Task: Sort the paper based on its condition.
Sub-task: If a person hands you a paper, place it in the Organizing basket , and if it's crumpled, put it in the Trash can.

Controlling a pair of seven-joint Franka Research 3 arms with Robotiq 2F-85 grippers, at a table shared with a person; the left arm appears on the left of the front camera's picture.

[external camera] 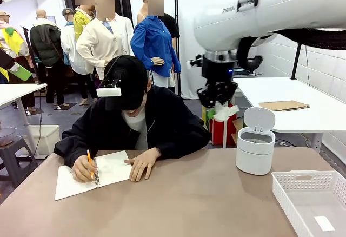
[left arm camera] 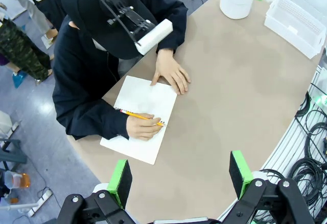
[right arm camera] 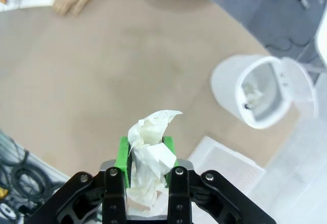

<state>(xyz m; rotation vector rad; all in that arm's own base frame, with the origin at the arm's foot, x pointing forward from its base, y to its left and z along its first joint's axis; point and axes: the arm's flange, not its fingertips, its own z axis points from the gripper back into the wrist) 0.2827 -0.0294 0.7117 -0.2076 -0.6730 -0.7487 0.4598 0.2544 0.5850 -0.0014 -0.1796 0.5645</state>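
My right gripper [external camera: 217, 97] hangs high above the table's far right, shut on a crumpled white paper wad [external camera: 223, 112]. In the right wrist view the wad [right arm camera: 153, 127] sticks up between the green pads of that gripper [right arm camera: 147, 155]. To its right stands a white bin [right arm camera: 260, 91] with its lid open and a crumpled paper [right arm camera: 252, 94] inside. A small flat white sheet [external camera: 324, 223] lies in the white basket [external camera: 303, 185]. My left gripper [left arm camera: 180, 175] is open, high over the table's near left edge, holding nothing.
A person across the table writes with a yellow pencil [external camera: 89, 161] in an open spiral notebook [external camera: 111, 169], one hand [external camera: 141, 164] flat on its page. The white bin [external camera: 255, 149] stands behind the basket. A brown cardboard sheet [external camera: 284, 105] lies on another table at the back.
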